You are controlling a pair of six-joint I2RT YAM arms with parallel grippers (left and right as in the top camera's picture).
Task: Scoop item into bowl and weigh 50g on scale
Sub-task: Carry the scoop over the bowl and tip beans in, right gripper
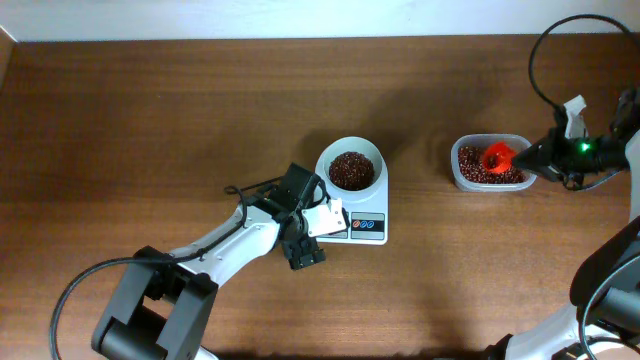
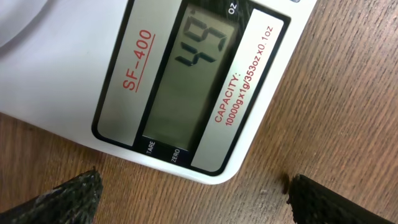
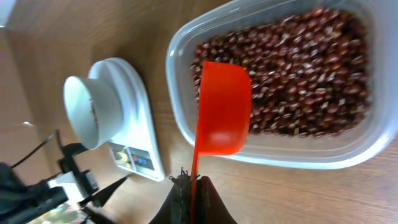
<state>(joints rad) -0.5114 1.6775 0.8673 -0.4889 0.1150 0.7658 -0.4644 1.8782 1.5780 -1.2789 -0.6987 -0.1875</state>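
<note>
Beans (image 1: 351,169), small and dark reddish-brown, fill the middle of the white bowl (image 1: 372,150) in a loose heap. The bowl stands on the far part of the white digital kitchen scale (image 1: 366,226), near the middle of the wooden tabletop (image 1: 150,110). More of the same beans lie in a clear plastic container (image 1: 455,165) well to the right of the scale. The left gripper (image 2: 205,199) hangs at the scale's front edge with its fingers (image 2: 68,199) spread wide. Its wrist view looks straight onto the grey display, which appears to read 49. The right gripper (image 3: 191,186) has its fingers pressed together, pinching the thin handle of an orange scoop (image 3: 221,106). The scoop's cup sits over the middle of the container, above the beans.
</note>
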